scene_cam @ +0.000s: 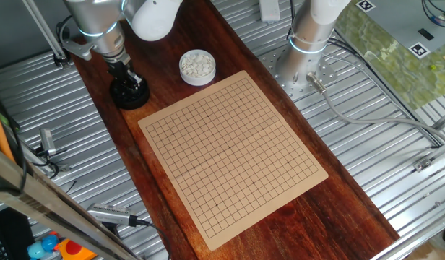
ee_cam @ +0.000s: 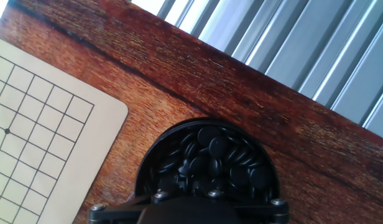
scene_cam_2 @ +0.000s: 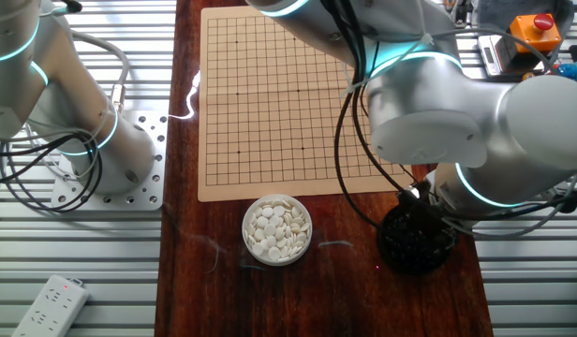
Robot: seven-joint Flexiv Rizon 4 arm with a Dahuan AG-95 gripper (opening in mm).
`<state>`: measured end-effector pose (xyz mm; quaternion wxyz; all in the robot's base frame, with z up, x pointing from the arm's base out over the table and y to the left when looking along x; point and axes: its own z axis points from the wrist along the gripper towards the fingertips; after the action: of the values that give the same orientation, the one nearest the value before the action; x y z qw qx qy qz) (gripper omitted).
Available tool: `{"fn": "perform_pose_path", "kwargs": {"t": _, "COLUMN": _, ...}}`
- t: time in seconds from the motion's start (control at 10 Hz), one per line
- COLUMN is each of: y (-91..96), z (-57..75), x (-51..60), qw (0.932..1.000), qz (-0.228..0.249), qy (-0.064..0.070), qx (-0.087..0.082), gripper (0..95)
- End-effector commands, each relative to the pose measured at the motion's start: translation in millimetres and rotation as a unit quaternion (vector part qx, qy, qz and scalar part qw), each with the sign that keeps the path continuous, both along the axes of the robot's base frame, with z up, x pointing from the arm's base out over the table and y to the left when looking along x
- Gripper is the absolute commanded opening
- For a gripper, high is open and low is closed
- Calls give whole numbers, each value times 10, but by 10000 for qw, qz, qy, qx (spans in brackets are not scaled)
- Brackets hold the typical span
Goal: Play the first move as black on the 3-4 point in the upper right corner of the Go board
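- Your gripper (scene_cam: pixel 128 78) dips into the black bowl (scene_cam: pixel 129 94); finger state cannot be told.
- Black stones (ee_cam: pixel 213 163) remain bowled; the board (scene_cam: pixel 233 148) is bare.
- Next: pinch one stone, lift clear.

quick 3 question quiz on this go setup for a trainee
1. True or false: the board already has a stone on it.
2. Which bowl is the hand over: A) white stones bowl B) black stones bowl C) neither
3. Fill in: both bowls stand on the ____, off the board.

Key: 1 false. 2 B. 3 tabletop.
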<state>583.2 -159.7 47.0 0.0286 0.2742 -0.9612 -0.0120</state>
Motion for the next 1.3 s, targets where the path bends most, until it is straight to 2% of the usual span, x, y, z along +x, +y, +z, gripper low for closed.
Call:
{"fn": "perform_pose_path", "kwargs": {"t": 0.1, "y": 3, "z": 38, "x": -11, "qw": 10000, "qz": -33, "qy": 2, "qx": -26, "gripper": 0}}
{"fn": "perform_pose_path", "kwargs": {"t": 0.5, "y": 39, "z": 188, "x": -16, "qw": 9999, "qz": -120, "qy": 73, "qx": -16, "gripper": 0}}
{"fn": "perform_pose_path", "kwargs": {"t": 0.9, "y": 157, "z": 422, "x": 20, "qw": 9992, "qz": -292, "qy": 269, "qx": -19, "gripper": 0}}
{"fn": "perform_pose_path", "kwargs": {"t": 1.1, "y": 245, "z": 482, "x": 19, "qw": 9987, "qz": -424, "qy": 278, "qx": -26, "gripper": 0}}
{"fn": "perform_pose_path", "kwargs": {"t": 1.3, "y": 430, "z": 535, "x": 27, "qw": 9974, "qz": -671, "qy": 252, "qx": -40, "gripper": 0}}
